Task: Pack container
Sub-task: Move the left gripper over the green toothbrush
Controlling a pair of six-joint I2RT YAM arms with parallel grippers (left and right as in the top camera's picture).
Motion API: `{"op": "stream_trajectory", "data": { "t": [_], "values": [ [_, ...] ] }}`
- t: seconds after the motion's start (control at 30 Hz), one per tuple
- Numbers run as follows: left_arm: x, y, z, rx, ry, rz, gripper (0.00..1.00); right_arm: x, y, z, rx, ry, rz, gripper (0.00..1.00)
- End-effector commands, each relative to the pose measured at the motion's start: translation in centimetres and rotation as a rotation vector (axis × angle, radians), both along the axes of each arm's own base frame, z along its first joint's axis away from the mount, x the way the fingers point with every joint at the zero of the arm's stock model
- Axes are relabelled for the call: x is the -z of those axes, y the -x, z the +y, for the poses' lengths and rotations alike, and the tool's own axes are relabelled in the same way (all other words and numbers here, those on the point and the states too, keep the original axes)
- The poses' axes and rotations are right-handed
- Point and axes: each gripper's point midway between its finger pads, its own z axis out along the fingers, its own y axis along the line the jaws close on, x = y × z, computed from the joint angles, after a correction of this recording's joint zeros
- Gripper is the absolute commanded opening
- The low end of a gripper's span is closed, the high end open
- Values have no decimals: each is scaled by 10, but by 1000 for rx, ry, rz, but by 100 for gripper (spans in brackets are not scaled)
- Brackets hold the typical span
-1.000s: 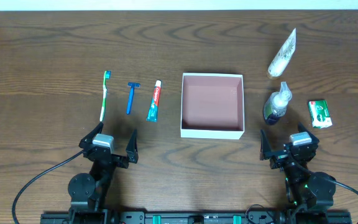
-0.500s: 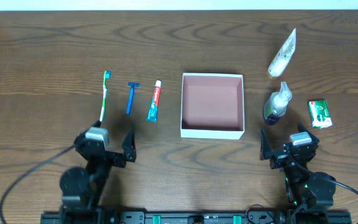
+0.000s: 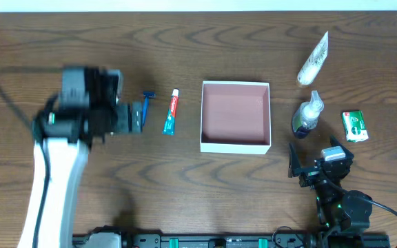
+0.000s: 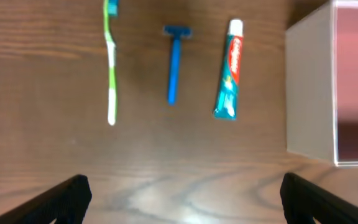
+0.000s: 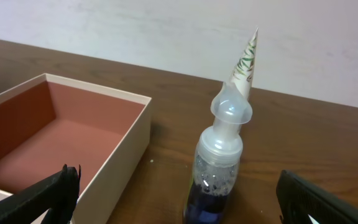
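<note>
left gripper (image 4: 182,198) spread | near razor (image 4: 175,62), toothpaste (image 4: 227,71) | toothpaste lettering readable

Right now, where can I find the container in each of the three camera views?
Overhead: the container sits at the centre, slightly right.
Left wrist: at the right edge, cut off; its white wall and pink inside show.
Right wrist: lower left, cut off by the frame.
Landmarks: toothpaste tube to its left (overhead, left wrist); pump bottle to its right (overhead, right wrist).
</note>
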Motion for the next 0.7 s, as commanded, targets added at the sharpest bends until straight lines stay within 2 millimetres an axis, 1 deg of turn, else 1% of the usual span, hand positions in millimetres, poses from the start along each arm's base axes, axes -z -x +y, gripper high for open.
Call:
{"op": "stream_trajectory", "data": {
  "t": [0.0,0.07,0.13,0.2,0.27,0.4,0.5,0.67],
  "values": [
    [2,-23,19,-31,-107,30,98,1,0,-1,3,9,-3,99],
    [10,-33,33,-65,-166,37,98,1,0,-1,3,9,-3,99],
    [19,-38,46,-99,-203,56,98,1,0,-1,3,9,-3,99],
    [26,-39,55,-122,-201,81,98,1,0,-1,3,9,-3,99],
    [35,-35,63,-153,-192,122,98,1,0,-1,3,9,-3,99],
    [51,-43,62,-180,-71,144,98,1,0,-1,3,9,-3,99],
    [62,-45,69,-197,-62,170,98,1,0,-1,3,9,-3,99],
    [88,-52,69,-195,-60,228,98,1,0,-1,3,9,-3,99]
  ]
}}
